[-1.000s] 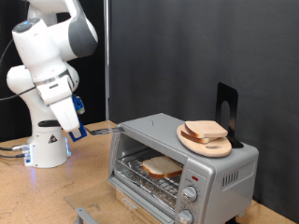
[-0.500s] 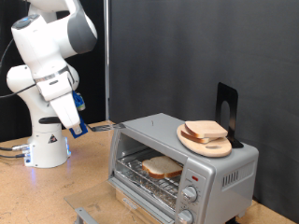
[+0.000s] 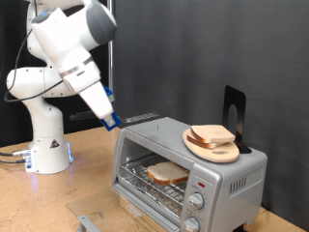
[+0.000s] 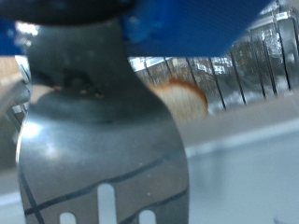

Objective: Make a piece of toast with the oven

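While the gripper [image 3: 113, 120] hangs in open air just by the oven's [image 3: 190, 168] top left front corner, a flat metal spatula [image 4: 98, 168] is pinched in it. With its door open, the oven holds the piece of toast [image 3: 166, 173] on its wire rack [image 3: 157, 183]. More slices sit on a wooden plate [image 3: 209, 148] on the oven's roof.

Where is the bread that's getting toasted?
The piece of toast lies on the wire rack inside the oven, at the exterior view's bottom middle, below the wooden plate.
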Robot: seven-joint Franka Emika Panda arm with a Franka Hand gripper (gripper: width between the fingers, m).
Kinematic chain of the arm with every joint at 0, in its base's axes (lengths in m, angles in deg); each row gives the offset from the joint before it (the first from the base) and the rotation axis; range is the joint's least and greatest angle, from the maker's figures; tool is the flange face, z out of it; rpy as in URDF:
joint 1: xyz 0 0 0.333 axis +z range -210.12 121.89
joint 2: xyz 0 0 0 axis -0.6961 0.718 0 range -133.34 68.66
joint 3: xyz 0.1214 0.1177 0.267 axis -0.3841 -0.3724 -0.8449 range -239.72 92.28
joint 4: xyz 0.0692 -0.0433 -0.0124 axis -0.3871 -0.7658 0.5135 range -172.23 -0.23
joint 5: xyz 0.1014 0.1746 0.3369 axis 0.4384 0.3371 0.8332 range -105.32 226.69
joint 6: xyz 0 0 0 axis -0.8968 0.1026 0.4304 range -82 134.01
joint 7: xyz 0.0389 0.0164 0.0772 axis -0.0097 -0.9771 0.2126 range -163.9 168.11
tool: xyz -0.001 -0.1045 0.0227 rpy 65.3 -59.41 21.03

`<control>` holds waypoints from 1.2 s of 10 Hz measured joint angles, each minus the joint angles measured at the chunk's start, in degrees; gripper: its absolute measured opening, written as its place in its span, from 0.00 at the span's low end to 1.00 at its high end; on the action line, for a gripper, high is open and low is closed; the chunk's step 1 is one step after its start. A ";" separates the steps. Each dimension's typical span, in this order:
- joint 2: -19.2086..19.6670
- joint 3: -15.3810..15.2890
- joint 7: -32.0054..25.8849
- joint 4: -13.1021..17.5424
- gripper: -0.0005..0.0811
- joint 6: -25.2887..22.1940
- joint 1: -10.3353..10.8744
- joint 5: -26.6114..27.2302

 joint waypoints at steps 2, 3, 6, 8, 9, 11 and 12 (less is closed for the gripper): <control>0.36 -2.10 2.55 1.68 0.49 -2.55 0.70 -1.07; 0.38 -2.05 2.47 1.52 0.49 -2.35 0.66 -0.97; 0.38 -2.82 1.47 1.28 0.49 -2.16 1.35 0.52; 0.36 -5.00 1.53 1.22 0.49 -0.56 2.87 1.63; 0.36 -6.57 2.07 1.10 0.49 0.48 3.61 1.79; 0.34 -9.93 4.32 0.69 0.49 1.90 4.84 1.81; 0.29 -11.22 5.03 0.45 0.49 1.99 5.39 1.98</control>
